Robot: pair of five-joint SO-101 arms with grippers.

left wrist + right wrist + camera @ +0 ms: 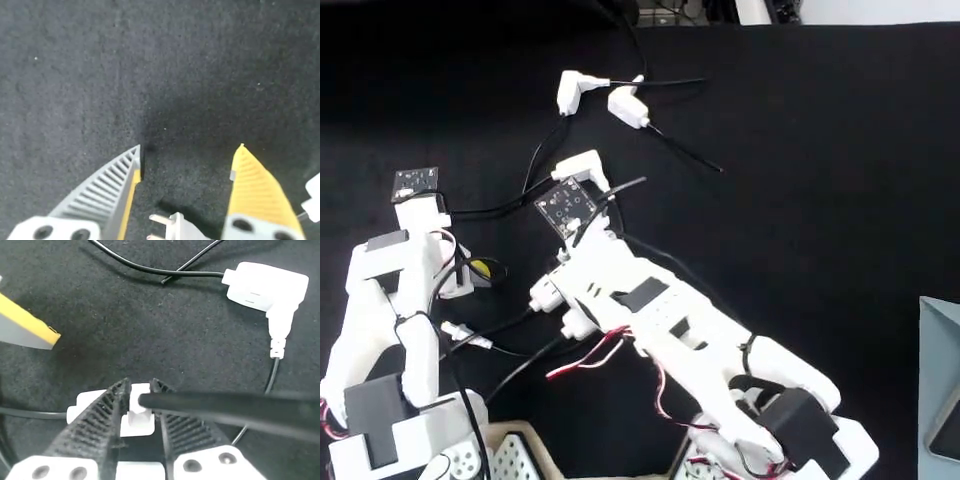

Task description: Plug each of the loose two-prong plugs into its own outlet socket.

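Black bench, seen from above, with two white arms entering from the lower edge.

Left gripper: one grey and one yellow jaw, standing apart and holding nothing. A loose two-prong plug lies between them at the bottom edge of the left wrist view, its prongs pointing to the left of the frame.

Right gripper: black ribbed jaws clamped on a small white connector, low and left of centre in the right wrist view. Whether it is a plug or a socket cannot be told. A thick black cable runs right from the jaws.

Socket: white, two slots, upper right of the same view, well apart from the jaws and lying flat with its own cable.
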